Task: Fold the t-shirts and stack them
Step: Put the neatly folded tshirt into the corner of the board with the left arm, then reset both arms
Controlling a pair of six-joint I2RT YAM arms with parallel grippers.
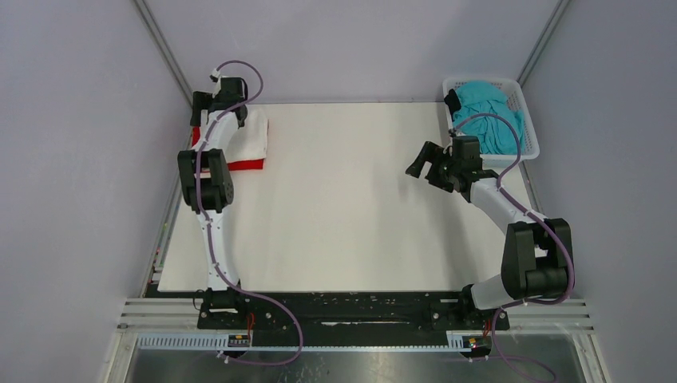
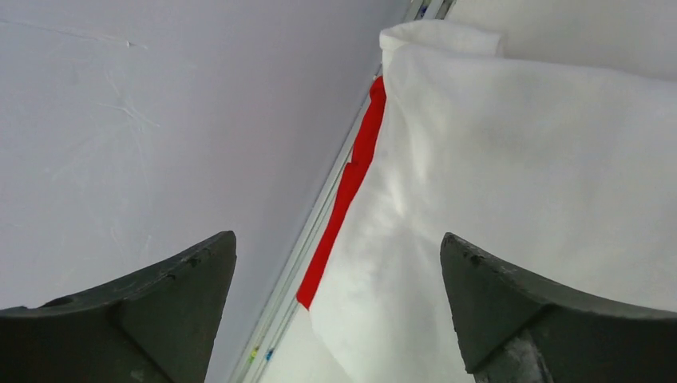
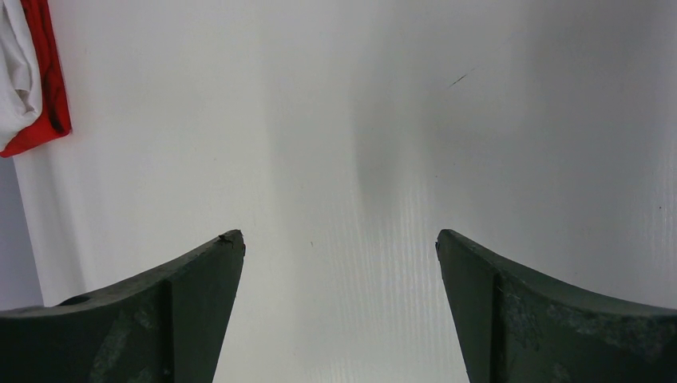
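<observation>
**Top external view**
- Left gripper [image 1: 201, 108]: at the far left corner of the table [image 1: 343, 215], beside the shirt stack; spread or pressed together, cannot tell from here.
- White t-shirt [image 1: 251, 134]: folded, lying on top of the red t-shirt [image 1: 247, 164] at the far left of the table.
- Teal t-shirt [image 1: 488, 112]: crumpled inside the white basket [image 1: 530, 142] at the far right corner.
- Right gripper [image 1: 417, 163]: above bare table, near the basket, pointing left.

**Left wrist view**
- Left gripper [image 2: 338, 307]: fingers spread wide, pinching nothing.
- White t-shirt [image 2: 519, 183]: filling the right side beyond the fingers.
- Red t-shirt [image 2: 351, 183]: only a narrow strip, showing along the left edge of the white one.
- Wall [image 2: 120, 120]: plain grey, on the left.

**Right wrist view**
- Right gripper [image 3: 339, 307]: fingers spread wide, pinching nothing, bare table [image 3: 359, 120] between them.
- Red t-shirt [image 3: 56, 88] and white t-shirt [image 3: 16, 76]: in the upper left corner, well apart from the fingers.
</observation>
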